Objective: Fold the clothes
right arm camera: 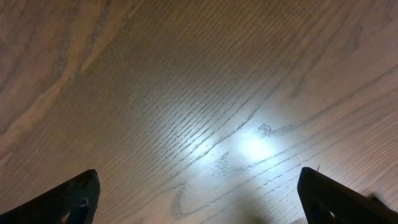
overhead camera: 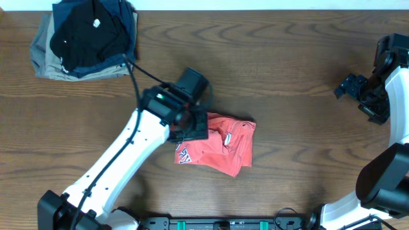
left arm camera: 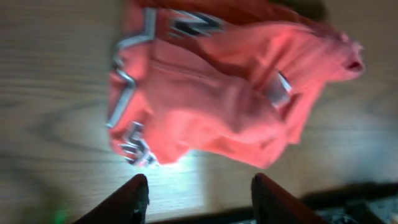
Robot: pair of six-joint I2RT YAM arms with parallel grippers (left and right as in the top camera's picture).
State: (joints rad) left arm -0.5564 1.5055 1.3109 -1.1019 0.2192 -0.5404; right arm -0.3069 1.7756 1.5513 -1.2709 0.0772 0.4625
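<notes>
Left gripper [overhead camera: 197,126] spread beside 1 loosely folded coral T-shirt [overhead camera: 223,150]
Overhead: 1 T-shirt lies mid-way on the table [overhead camera: 287,51], 1 pile of folded garments [overhead camera: 86,38] sits in a far corner, 2 arms; right gripper [overhead camera: 361,94] hangs well apart. Left wrist: fingers [left arm camera: 134,200] apart, pinching nothing, T-shirt just ahead and lumpy; I'd pinch its loose edge low and draw it flat. Right wrist: jaws wide over bare wood.

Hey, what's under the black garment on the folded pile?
A navy garment, then a grey garment at the bottom. Only their edges show; the black garment covers the rest.
</notes>
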